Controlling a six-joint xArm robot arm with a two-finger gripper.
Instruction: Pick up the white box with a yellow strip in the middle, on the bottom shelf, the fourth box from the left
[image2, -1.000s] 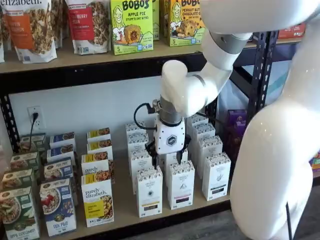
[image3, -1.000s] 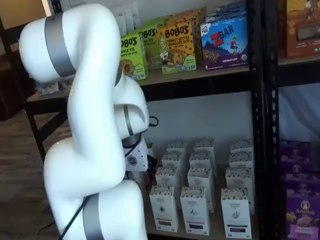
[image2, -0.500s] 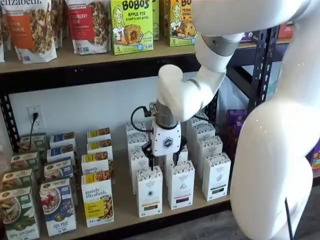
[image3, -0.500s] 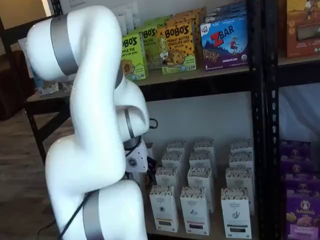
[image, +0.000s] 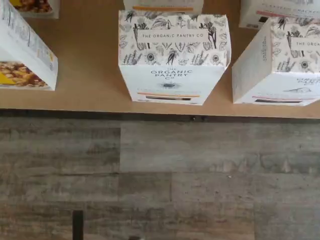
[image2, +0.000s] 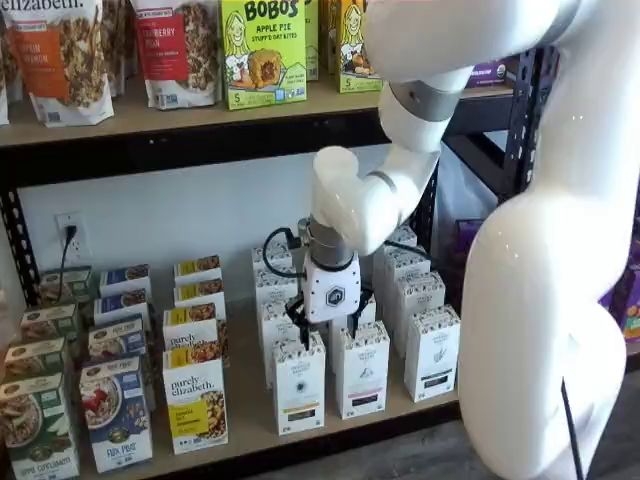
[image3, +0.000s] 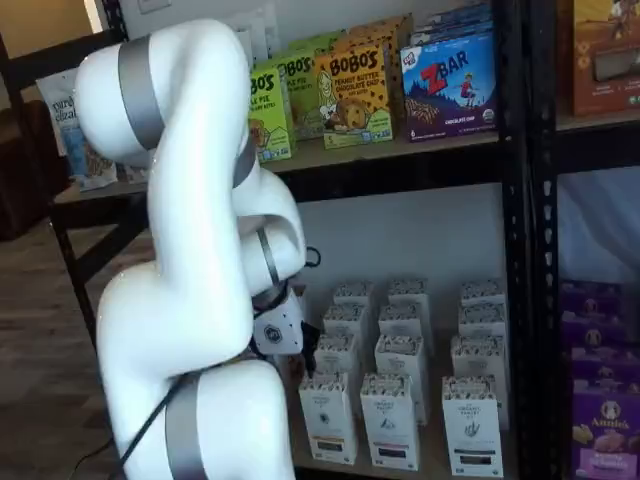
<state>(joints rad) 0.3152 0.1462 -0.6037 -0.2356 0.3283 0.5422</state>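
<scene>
The white box (image2: 299, 386) stands at the front of the bottom shelf (image2: 247, 405), tall and narrow, with a speckled top and a yellow strip low on its front. It fills the middle of the wrist view (image: 172, 55), strip facing the shelf edge, and shows in a shelf view (image3: 327, 418) too. My gripper (image2: 327, 332) hangs just above the box's top, slightly to its right. Its two black fingers are apart with a plain gap and hold nothing. In a shelf view its white body (image3: 277, 335) and a black finger show beside the arm.
Like white cartons with black strips (image2: 362, 370) (image2: 432, 352) stand right of the box, with more rows behind. "Purely elizabeth" boxes (image2: 195, 405) stand to its left. The upper shelf's black rail (image2: 200, 145) runs overhead. My white arm (image2: 540, 300) fills the right side.
The gripper has come down a little. The boxes have not moved.
</scene>
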